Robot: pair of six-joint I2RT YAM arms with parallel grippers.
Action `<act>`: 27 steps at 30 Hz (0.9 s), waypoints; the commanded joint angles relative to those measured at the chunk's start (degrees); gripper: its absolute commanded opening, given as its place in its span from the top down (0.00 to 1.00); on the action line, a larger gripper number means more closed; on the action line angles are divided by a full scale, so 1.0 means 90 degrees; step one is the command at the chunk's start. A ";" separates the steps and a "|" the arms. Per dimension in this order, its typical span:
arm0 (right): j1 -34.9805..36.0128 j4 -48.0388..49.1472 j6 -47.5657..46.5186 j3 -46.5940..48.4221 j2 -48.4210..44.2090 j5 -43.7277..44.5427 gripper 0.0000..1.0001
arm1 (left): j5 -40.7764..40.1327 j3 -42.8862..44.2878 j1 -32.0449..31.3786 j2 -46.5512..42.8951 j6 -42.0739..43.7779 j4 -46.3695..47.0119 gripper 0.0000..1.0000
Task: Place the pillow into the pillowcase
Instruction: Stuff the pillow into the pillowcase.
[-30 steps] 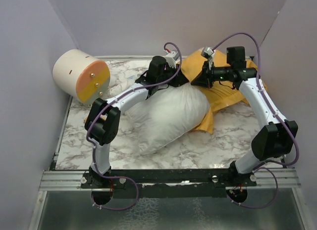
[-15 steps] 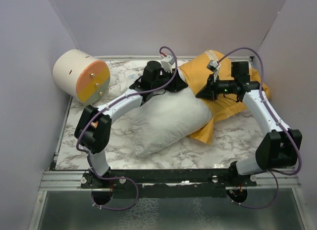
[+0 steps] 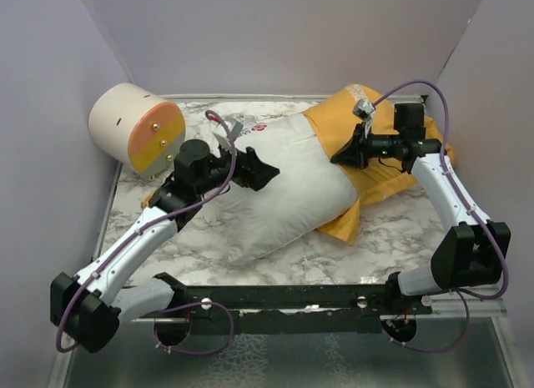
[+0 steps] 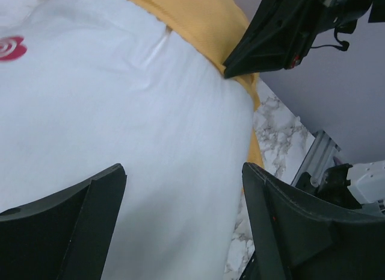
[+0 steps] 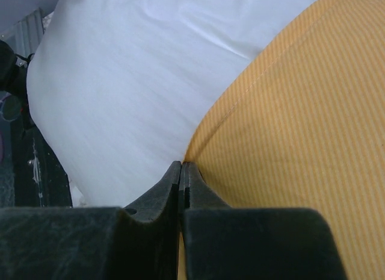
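Observation:
The white pillow (image 3: 292, 188) lies slantwise on the marble table, its far right end tucked into the orange pillowcase (image 3: 346, 121). A red label (image 3: 254, 128) shows at its far edge. My left gripper (image 3: 257, 171) hovers open over the pillow's left part with nothing between its fingers. In the left wrist view the left gripper (image 4: 183, 171) frames the pillow (image 4: 138, 123), with the pillowcase (image 4: 198, 21) beyond. My right gripper (image 3: 340, 154) is shut on the hem of the pillowcase's mouth, above the pillow. The right wrist view shows that gripper (image 5: 181, 167) pinching the pillowcase (image 5: 301, 111) beside the pillow (image 5: 132, 81).
A cream-and-orange cylinder (image 3: 138, 128) lies at the far left of the table. Purple walls close in the left, back and right sides. A metal rail (image 3: 284, 303) with the arm bases runs along the near edge. An orange flap (image 3: 342, 225) sticks out under the pillow.
My left gripper has opened, let go of the pillow and pulled back toward the near left. The pillow's far edge with its label now shows. The right gripper stays shut, shifted slightly right.

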 commanded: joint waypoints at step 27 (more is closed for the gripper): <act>0.0057 -0.0789 -0.0238 0.1562 0.0360 -0.0349 0.99 | -0.0035 -0.1795 0.0187 -0.1238 -0.0773 -0.0391 0.20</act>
